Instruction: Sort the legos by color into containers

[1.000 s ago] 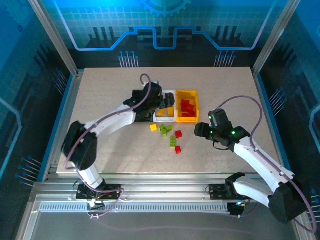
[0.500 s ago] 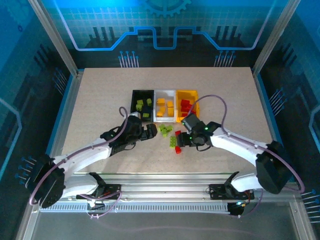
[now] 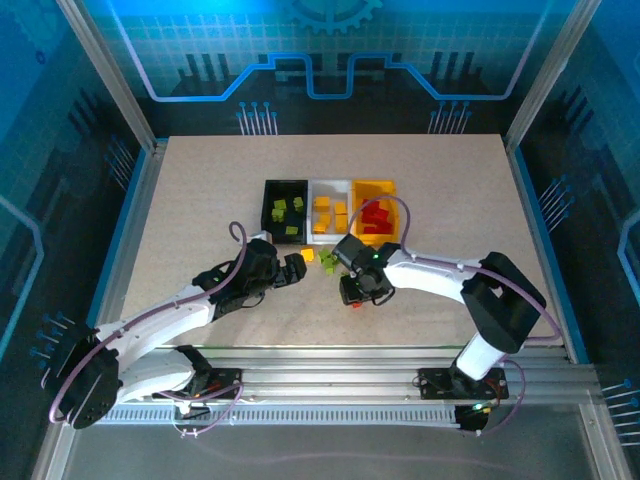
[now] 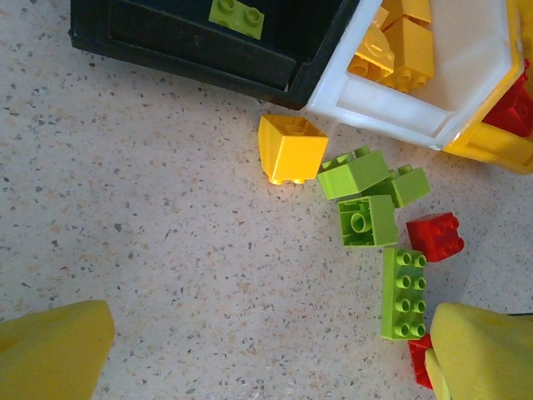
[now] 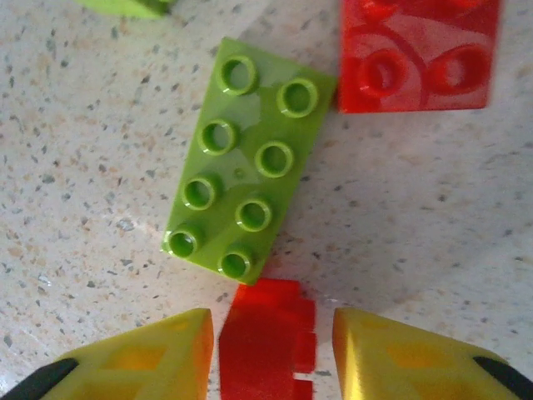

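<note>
Red lego (image 5: 265, 329) between right gripper (image 5: 272, 337) fingers, grip unclear, left gripper (image 4: 266, 354) wide open

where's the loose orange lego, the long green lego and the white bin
orange lego (image 4: 291, 152), left wrist view, on its side face
long green lego (image 5: 241, 167), right wrist view, on its studded top
white bin (image 4: 379, 112), left wrist view, on its near wall
</note>
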{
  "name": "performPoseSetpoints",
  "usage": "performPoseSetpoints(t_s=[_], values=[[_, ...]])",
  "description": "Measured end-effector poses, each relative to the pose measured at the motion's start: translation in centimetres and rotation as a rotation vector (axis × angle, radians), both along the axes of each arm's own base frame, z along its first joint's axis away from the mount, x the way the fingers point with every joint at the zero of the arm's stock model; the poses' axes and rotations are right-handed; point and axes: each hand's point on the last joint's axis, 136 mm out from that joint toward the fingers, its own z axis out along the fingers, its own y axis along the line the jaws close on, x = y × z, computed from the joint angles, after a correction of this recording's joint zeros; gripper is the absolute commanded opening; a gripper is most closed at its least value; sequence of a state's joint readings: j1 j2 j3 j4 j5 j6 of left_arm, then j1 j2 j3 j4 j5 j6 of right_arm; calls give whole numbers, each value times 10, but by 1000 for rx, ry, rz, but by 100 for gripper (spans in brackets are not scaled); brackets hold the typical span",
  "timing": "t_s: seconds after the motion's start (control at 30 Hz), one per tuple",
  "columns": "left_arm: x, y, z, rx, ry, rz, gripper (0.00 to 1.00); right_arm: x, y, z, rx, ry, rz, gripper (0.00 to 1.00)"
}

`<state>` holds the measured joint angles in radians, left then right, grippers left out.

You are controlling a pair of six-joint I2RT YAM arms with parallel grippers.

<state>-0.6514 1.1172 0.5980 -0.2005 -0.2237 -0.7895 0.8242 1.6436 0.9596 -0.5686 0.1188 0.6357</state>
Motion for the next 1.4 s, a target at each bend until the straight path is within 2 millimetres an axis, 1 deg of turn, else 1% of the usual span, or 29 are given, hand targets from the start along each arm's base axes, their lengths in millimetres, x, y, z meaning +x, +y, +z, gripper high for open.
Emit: performPoseSetpoints(t_s=[0.13, 0.3, 0.37, 0.43, 0.47, 0.53, 0.67, 0.73, 0.77, 0.83, 0.9, 0.93, 0.97, 1.03, 1.1, 1.17, 1.2, 1.27, 1.33, 1.4], values=[[0, 1, 0, 0, 0, 3, 99, -4, 3, -3, -10, 9, 14, 25], [1, 2, -1, 0, 4, 9, 99, -3, 1, 1, -15, 2, 11, 21], [1, 2, -1, 1, 5, 9, 99, -1, -2, 12, -10, -22, 7, 21], [1, 2, -1, 1, 5, 9, 99, 4, -4, 27, 4, -53, -1, 22], [1, 2, -1, 0, 5, 9, 99, 11, -5, 39, 16, -77, -12, 22], [1, 2, -2, -2, 4, 8, 99, 33, -9, 65, 49, -142, -52, 23], [-1, 1, -5, -7, 13, 4, 99, 93, -26, 117, 94, -285, -169, 24], [-2, 1, -5, -10, 15, 1, 99, 122, -35, 132, 87, -336, -224, 24], [-2, 0, -5, -12, 18, -2, 99, 137, -39, 136, 79, -352, -249, 24], [-3, 0, -5, -13, 22, -5, 99, 166, -44, 134, 55, -366, -290, 25], [-4, -1, -6, -16, 27, -9, 99, 188, -51, 120, 17, -354, -322, 26], [-5, -1, -5, -18, 29, -12, 99, 198, -54, 110, -4, -337, -333, 27], [-6, -1, -4, -22, 27, -14, 99, 205, -57, 99, -22, -320, -343, 28], [-6, -1, 0, -29, 18, -15, 99, 214, -62, 81, -55, -283, -354, 33], [-7, -1, 3, -37, 11, -17, 99, 219, -65, 69, -78, -255, -356, 42], [-7, -1, 5, -41, 6, -18, 99, 221, -65, 67, -84, -247, -354, 52], [-7, -1, 6, -43, 6, -20, 99, 221, -65, 68, -85, -246, -352, 55], [-8, -1, 6, -42, 8, -20, 99, 222, -64, 75, -76, -259, -350, 60], [-8, -1, 5, -40, 10, -21, 99, 219, -62, 85, -61, -276, -347, 62], [-9, -1, 5, -41, 12, -23, 99, 206, -60, 96, -43, -295, -335, 63]])
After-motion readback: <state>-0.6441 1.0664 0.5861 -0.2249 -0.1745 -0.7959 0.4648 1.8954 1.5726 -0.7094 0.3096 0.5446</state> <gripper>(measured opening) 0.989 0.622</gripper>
